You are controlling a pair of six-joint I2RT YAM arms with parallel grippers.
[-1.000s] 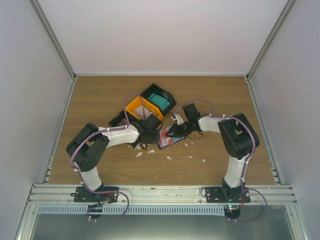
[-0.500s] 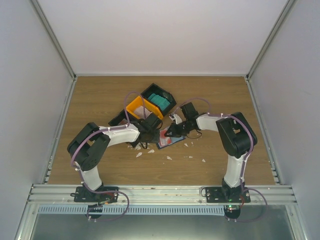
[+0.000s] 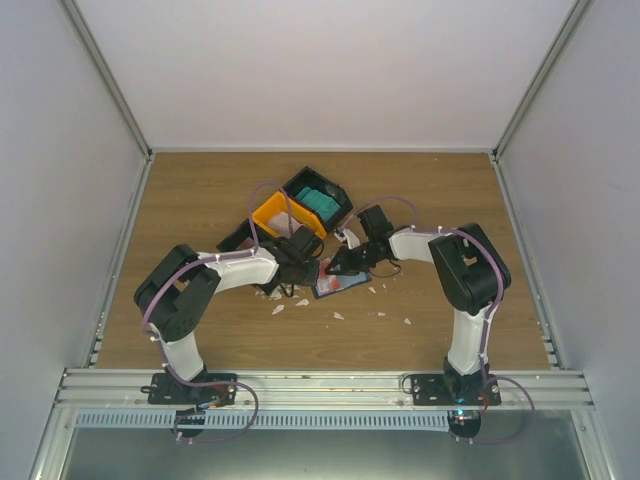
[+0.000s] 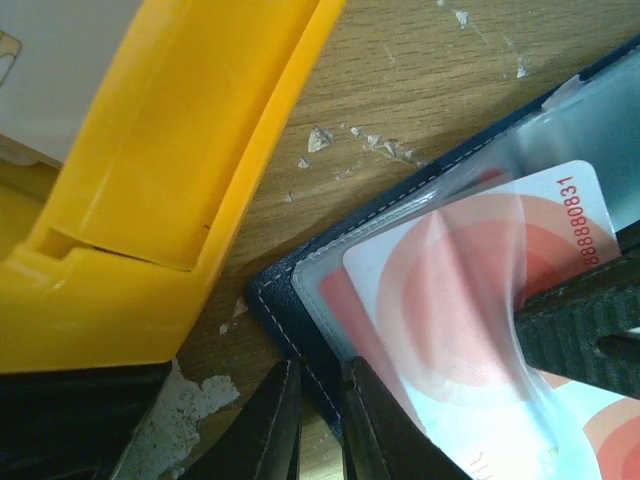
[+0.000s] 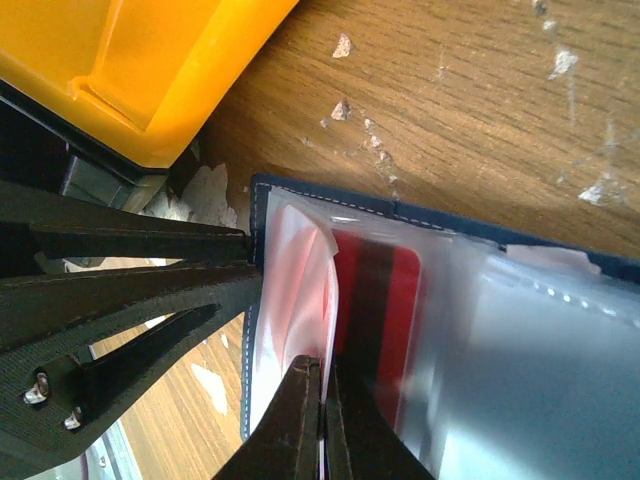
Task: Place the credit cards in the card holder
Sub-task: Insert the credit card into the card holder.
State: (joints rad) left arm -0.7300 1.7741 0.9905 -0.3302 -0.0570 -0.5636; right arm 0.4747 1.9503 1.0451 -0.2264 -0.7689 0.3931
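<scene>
Top external, from the near edge outward: shows white scraps [image 3: 338,316] strewn on the worktop [image 3: 200,190] short of its middle. Just beyond, about midway between the left and right edges, finds the card holder [image 3: 338,283] lying open, both arms meeting over it.

Left wrist close-up: left end effector [image 4: 325,425] slightly open astride the holder's navy border near a corner, pinning it down. Right wrist close-up: right end effector [image 5: 322,425] pinching a credit card [image 4: 470,300], white with a red blotch, part way under the holder's clear sleeve.

Farther toward the far edge, near the holder's corner but not touching it: orange bin [image 4: 170,170]. Behind that, black bin [image 3: 297,178] with teal cards [image 3: 320,200] inside.

Risks, by judgement only:
- Could catch the card's leading corner on the floppy sleeve mouth, bowing the card or sliding it out of the pinch.
- Could ride over the sleeve instead of inside it, given how the plastic lifts and wrinkles.
- Could lose the left grip, held only on a thin border, and let the push drag the holder toward the orange bin.
- Could knock the two end effectors together, working this close over one small corner.
</scene>
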